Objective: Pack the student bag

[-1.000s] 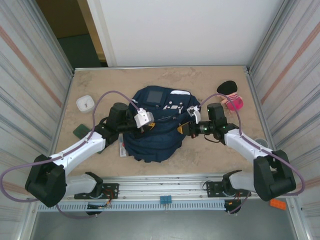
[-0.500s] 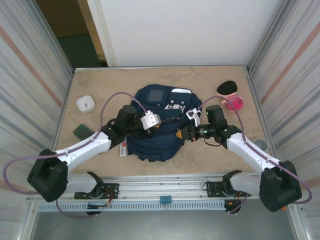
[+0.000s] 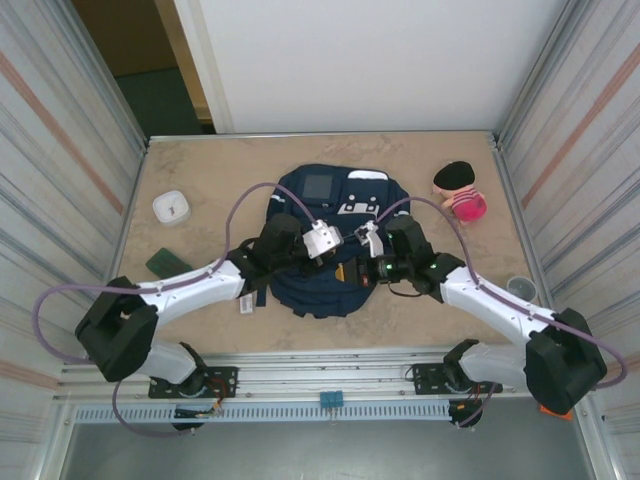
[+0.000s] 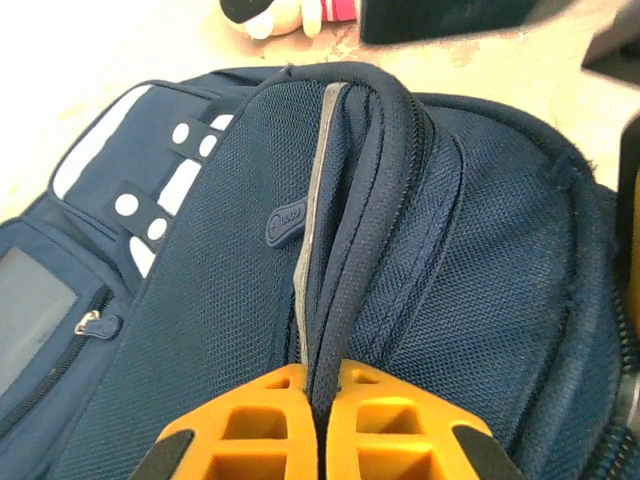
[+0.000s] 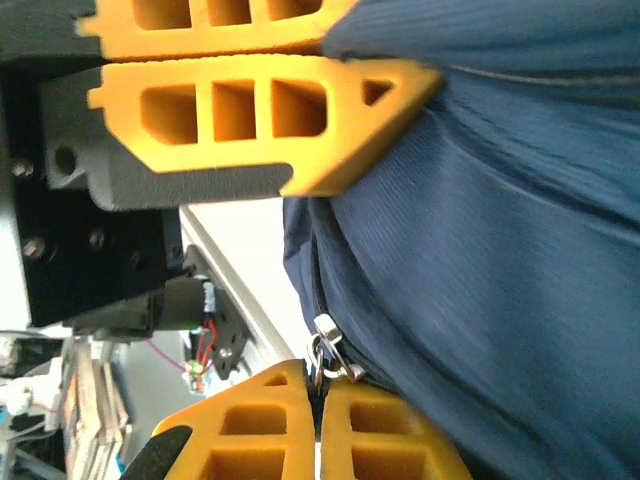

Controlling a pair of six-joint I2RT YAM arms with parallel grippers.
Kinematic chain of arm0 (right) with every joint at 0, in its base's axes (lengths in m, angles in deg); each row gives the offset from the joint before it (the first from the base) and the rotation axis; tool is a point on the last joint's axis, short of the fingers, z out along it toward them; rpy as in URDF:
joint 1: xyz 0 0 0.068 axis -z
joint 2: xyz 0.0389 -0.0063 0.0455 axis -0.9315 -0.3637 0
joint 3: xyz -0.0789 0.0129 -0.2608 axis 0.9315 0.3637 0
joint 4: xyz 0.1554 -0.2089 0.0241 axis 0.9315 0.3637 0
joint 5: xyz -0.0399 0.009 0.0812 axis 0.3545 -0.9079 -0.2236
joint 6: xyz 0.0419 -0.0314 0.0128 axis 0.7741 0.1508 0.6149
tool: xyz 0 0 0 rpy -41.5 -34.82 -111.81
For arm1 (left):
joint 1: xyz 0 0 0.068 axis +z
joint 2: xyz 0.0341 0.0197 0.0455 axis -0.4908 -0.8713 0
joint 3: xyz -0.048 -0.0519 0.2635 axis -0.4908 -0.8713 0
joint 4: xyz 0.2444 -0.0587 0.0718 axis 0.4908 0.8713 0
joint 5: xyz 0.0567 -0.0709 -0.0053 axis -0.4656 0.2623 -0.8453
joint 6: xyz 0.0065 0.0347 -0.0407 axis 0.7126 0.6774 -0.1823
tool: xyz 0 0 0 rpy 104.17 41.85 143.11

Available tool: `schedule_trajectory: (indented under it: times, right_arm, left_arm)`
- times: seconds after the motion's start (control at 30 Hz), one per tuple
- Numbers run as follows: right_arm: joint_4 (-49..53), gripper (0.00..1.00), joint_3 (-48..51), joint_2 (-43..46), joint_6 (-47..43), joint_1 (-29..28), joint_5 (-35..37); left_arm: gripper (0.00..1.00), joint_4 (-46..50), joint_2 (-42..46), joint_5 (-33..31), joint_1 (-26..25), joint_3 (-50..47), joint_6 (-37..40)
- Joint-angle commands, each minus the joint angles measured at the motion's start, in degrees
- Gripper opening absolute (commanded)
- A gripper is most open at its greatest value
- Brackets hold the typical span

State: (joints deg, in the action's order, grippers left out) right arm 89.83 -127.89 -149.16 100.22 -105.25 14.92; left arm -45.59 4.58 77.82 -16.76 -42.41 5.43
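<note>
Two pinch grips noted on student bag [image 3: 315,295]. Holds seam ridge [image 4: 345,200] taut with left hand [image 4: 316,395]; nips zipper pull [image 5: 325,345] with right hand [image 5: 317,400], likely to run zipper against that tension.

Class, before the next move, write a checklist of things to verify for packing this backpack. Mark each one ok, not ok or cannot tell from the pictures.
1. Left gripper shut on a raised ridge of the student bag: ok.
2. Right gripper shut on the metal zip pull: ok.
3. Main compartment open for packing: cannot tell; the zip looks closed in the left wrist view.
4. Bag lying fully on the table: ok.
5. Plush toy lying apart from the bag, to its right: ok.
</note>
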Motion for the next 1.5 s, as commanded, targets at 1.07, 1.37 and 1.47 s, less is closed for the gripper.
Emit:
schedule_trajectory:
  times: [1.07, 1.37, 1.47]
  right_arm:
    - [-4.34, 0.58, 2.68, 9.51, 24.94, 11.57, 8.19]
    - [-6.09, 0.05, 2.45, 10.21, 25.08, 12.74, 8.35]
    - [-6.06, 0.05, 2.01, 10.63, 24.80, 12.67, 8.33]
  left_arm:
    - [0.00, -11.05, 0.70, 20.18, 1.41, 2.21, -3.77]
    - [0.38, -2.50, 6.53, 15.41, 0.12, 1.55, -12.76]
    - [0.49, 5.37, 10.37, 10.94, -0.76, 1.35, -19.50]
